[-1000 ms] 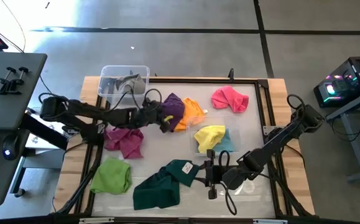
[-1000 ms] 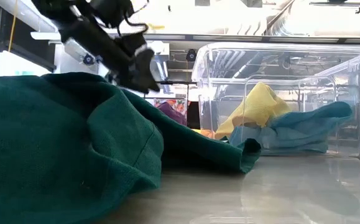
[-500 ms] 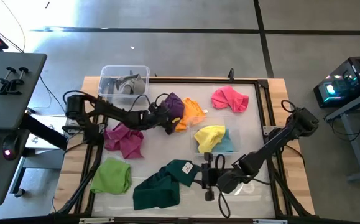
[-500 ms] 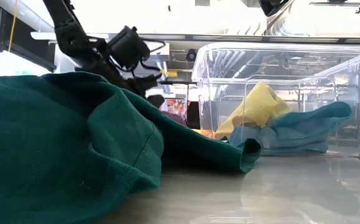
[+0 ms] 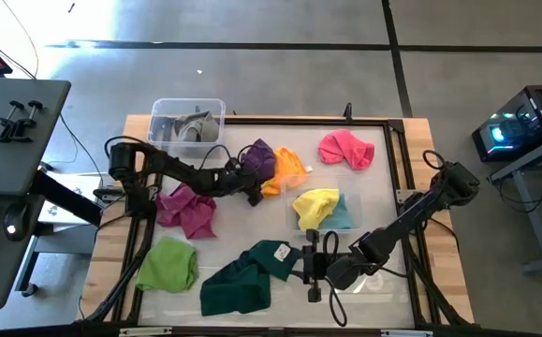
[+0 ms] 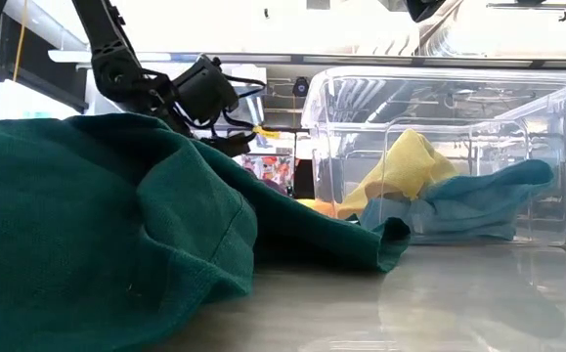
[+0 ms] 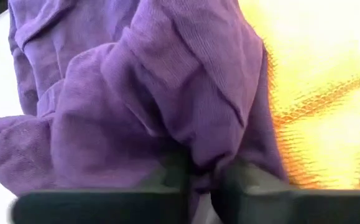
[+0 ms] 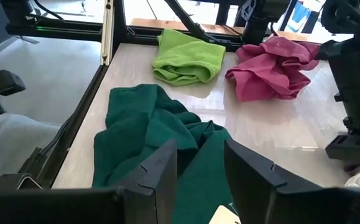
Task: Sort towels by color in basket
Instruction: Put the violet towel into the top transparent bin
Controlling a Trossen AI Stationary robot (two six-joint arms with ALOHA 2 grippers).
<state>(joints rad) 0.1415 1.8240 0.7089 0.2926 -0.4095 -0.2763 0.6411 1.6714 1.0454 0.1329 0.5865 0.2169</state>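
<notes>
Early stage: only grey towel [image 5: 192, 123] sits in a bin [image 5: 159, 109]; yellow towel [image 5: 315, 202] and light blue towel [image 5: 342, 213] share another. Left hand [image 5: 249, 184] pinches purple towel [image 5: 260, 159] beside orange towel [image 5: 290, 169]. Right hand [image 5: 312, 265] gapes over dark green towel [image 5: 242, 278], gripping nothing; the rest lie loose on the tabletop [image 5: 383, 178]

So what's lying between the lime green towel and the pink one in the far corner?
In the high view, the orange towel lies between the lime towel and the pink towel.
</notes>
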